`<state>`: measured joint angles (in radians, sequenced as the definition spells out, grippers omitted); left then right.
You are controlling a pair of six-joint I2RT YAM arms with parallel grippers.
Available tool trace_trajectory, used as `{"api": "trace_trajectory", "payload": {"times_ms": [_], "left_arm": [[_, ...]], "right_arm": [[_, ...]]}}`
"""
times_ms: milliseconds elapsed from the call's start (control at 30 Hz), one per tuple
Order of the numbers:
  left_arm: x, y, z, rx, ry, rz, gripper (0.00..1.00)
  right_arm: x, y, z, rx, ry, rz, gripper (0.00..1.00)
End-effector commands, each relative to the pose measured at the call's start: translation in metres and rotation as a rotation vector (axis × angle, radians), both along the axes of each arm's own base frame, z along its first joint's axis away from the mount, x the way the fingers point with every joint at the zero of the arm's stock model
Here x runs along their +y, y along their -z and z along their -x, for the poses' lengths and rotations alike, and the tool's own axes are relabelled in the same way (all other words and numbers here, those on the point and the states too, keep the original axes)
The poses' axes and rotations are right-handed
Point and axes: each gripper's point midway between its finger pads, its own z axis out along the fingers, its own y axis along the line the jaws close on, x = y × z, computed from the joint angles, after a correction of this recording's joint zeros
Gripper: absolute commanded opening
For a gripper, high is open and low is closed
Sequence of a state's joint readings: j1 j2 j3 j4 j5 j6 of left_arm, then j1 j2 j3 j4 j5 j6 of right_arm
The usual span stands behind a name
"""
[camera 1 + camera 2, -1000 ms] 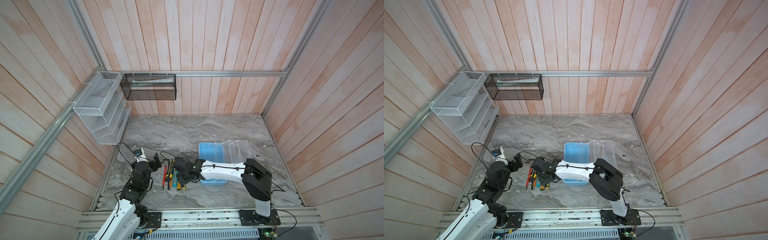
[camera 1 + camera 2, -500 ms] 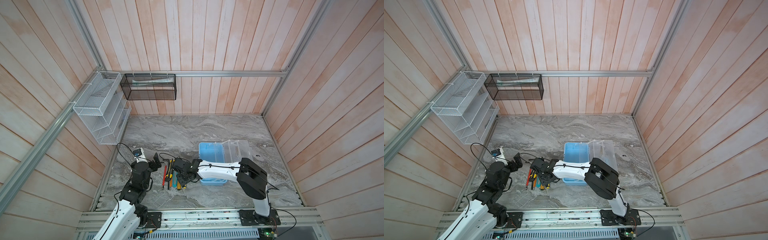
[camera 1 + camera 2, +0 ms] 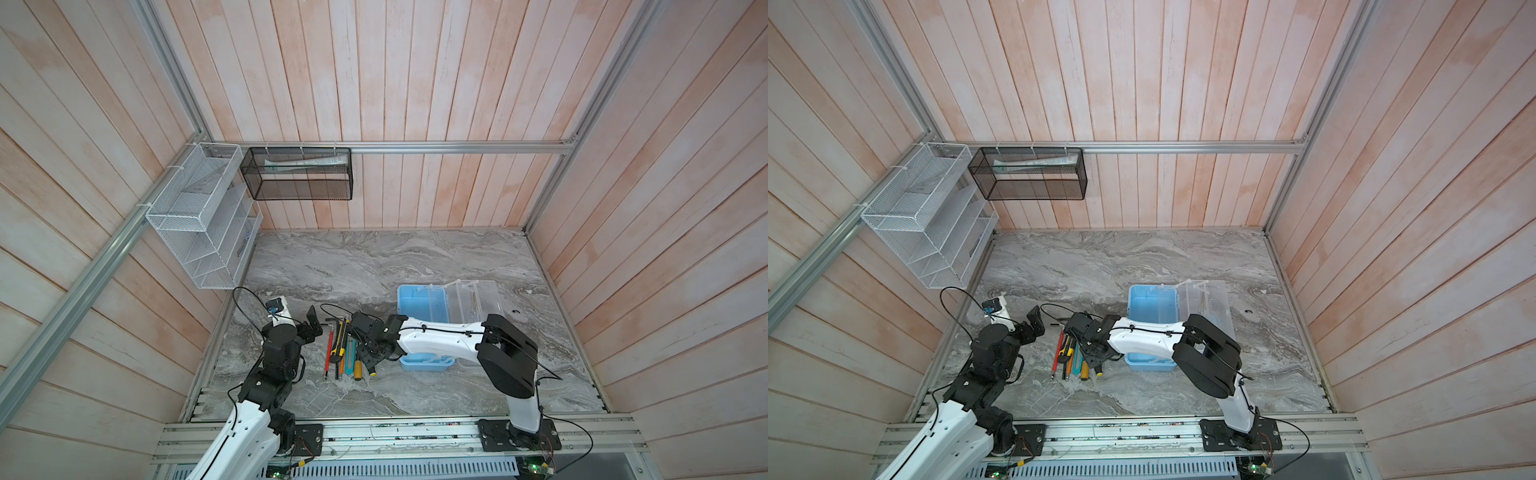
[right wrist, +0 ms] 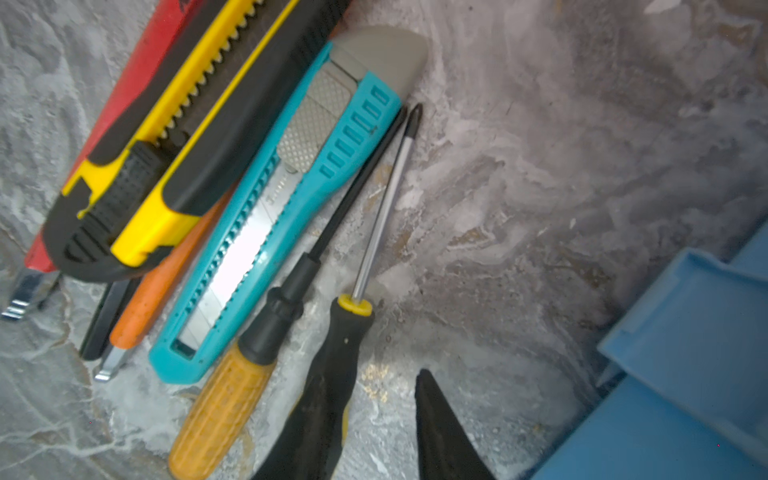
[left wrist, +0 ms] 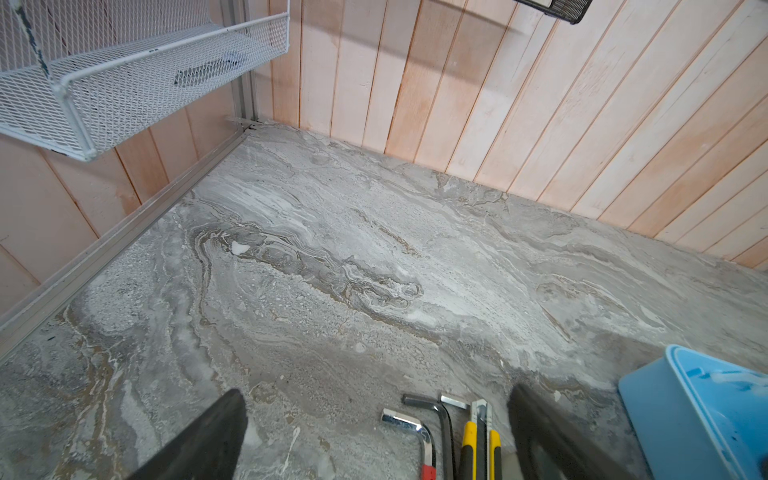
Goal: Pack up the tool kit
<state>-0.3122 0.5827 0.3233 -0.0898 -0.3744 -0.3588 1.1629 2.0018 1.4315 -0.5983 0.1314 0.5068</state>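
Observation:
The tool kit's light blue box (image 3: 419,299) lies open on the table, its clear lid (image 3: 473,299) folded to the right; it shows in both top views (image 3: 1152,299). Left of it the tools lie side by side: a yellow-black utility knife (image 4: 178,158), a teal knife (image 4: 270,216), an orange-handled screwdriver (image 4: 224,407), a black-yellow screwdriver (image 4: 345,345) and hex keys (image 5: 419,432). My right gripper (image 4: 378,399) hangs low over their right edge, jaws apart. One finger overlaps the black-yellow handle, and bare table shows in the gap. My left gripper (image 5: 374,440) stands wide open left of the tools.
A white wire rack (image 3: 199,232) hangs on the left wall. On the back wall a black mesh basket (image 3: 297,174) hangs from a rail. The blue box's front end (image 4: 685,374) lies just right of my right gripper. Wooden walls close in the marble table (image 3: 374,262).
My right arm's elbow has shifted slightly while its gripper stays low over the tools. The left arm has not moved.

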Motion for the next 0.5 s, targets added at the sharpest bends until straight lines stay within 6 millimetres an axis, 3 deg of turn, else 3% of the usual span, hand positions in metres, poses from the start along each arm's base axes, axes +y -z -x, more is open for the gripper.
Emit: {"api": "trace_trajectory", "payload": {"times_ms": [0,200,467], "left_arm": [[0.001,0.006,0.002,0.005,0.002,-0.005,1.0],[0.002,0.004,0.004,-0.003,0.001,-0.004,1.0],[0.002,0.004,0.004,-0.003,0.0,-0.004,1.0]], "right_arm": [[0.001,0.01,-0.005,-0.005,-0.012,0.037,0.35],[0.01,0.012,-0.004,0.017,-0.005,0.01,0.36],[0.011,0.03,0.0,0.065,0.008,0.048,0.36]]}}
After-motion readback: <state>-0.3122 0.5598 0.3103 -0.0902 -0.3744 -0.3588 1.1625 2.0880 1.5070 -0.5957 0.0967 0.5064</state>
